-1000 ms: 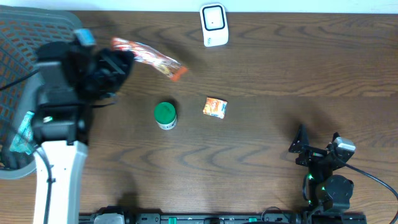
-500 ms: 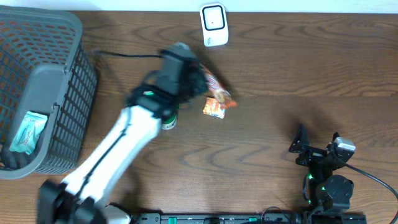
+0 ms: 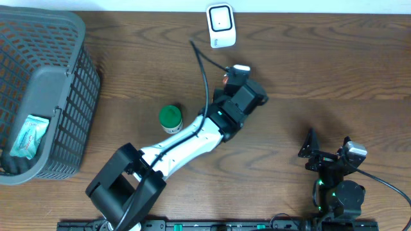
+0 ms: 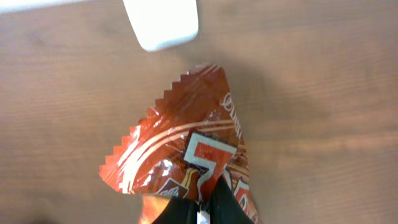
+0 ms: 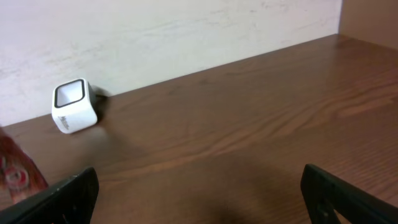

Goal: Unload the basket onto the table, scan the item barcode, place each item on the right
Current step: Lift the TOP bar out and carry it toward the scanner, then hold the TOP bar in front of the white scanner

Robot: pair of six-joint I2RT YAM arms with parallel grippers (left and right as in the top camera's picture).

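Since a moment ago, the left gripper point(image 4: 202, 208) moves from the basket point(image 3: 38, 90) side to the middle of the table point(image 3: 321, 77). It pinches the red snack bag point(image 4: 186, 155) tight. The bag sticks out toward 12 o'clock, near the white scanner point(image 4: 161, 22). The right gripper point(image 3: 327, 149) is wide open.

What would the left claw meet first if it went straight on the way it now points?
Probably the white scanner, just ahead and slightly left in the wrist view; the red wrapper the left claw pinches would touch it first. Height is unclear.
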